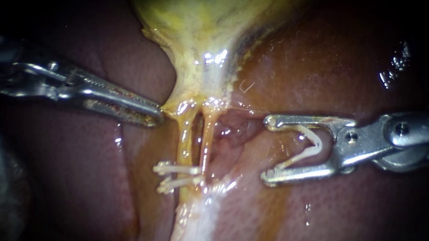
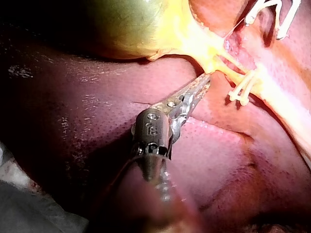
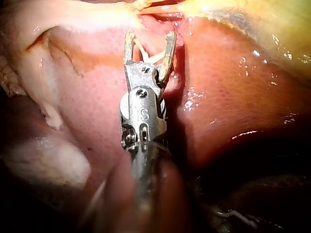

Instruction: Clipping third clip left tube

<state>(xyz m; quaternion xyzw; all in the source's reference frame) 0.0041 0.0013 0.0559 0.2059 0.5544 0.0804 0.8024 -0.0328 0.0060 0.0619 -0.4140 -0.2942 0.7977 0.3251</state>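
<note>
Endoscope view, from its left edge: the left tool (image 1: 160, 116) reaches in with its jaws drawn close together. Their tips pinch the yellow tissue where the gallbladder (image 1: 202, 25) narrows, as far as I can judge, which holds that neck taut. Just beside those tips two thin tubes run down from the neck, side by side. The left tube (image 1: 186, 139) carries two placed clips (image 1: 175, 169), white and lying close together across its lower stretch, their ends reaching toward the right tube (image 1: 208, 135). Above them the left tube is bare up to the neck.

Further right, over the liver (image 1: 346, 65), the right tool (image 1: 268, 150) has its jaws spread wide. They carry a loaded clip (image 1: 311, 143), white and open in a V, seated between them. It points toward the tubes but is well apart from them, with the right tube between it and its target.

I judge the step barely begun. The clip is ready, but the jaws have yet to cross over, straddle the bare stretch of the left tube and squeeze.
</note>
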